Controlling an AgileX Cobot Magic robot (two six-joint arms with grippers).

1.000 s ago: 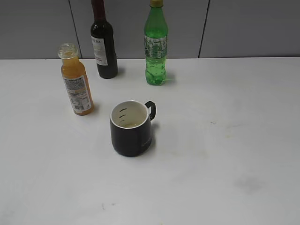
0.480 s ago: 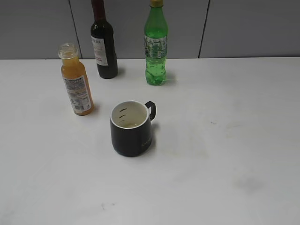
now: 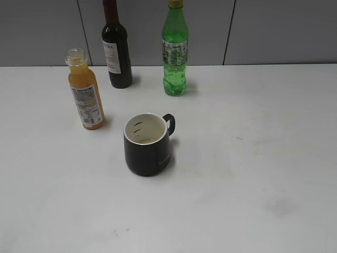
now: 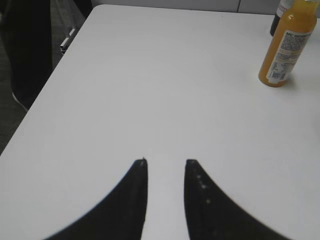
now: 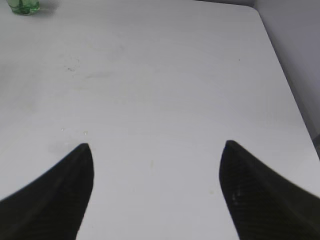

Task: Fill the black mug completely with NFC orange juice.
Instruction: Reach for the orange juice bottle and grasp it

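Nothing has changed since a second ago, so pouring has not begun. The NFC orange juice point(image 3: 86, 94), a slim clear uncapped bottle, stands near the far-left corner of the tabletop point(image 3: 263, 158). The matte black mug point(image 3: 148, 143) sits mid-tabletop, almost empty. Left gripper point(image 4: 165, 162) fingers slightly apart; right gripper point(image 5: 156, 146) fingers wide apart, both empty.

I work in what looks like a lab or office test bay: a bare white desk point(image 3: 253, 174) stretches ahead of my left end effector point(image 4: 165, 162), backed by grey partition panels point(image 3: 279, 31), with dark flooring point(image 4: 10, 125) beyond the desk edge to its left.
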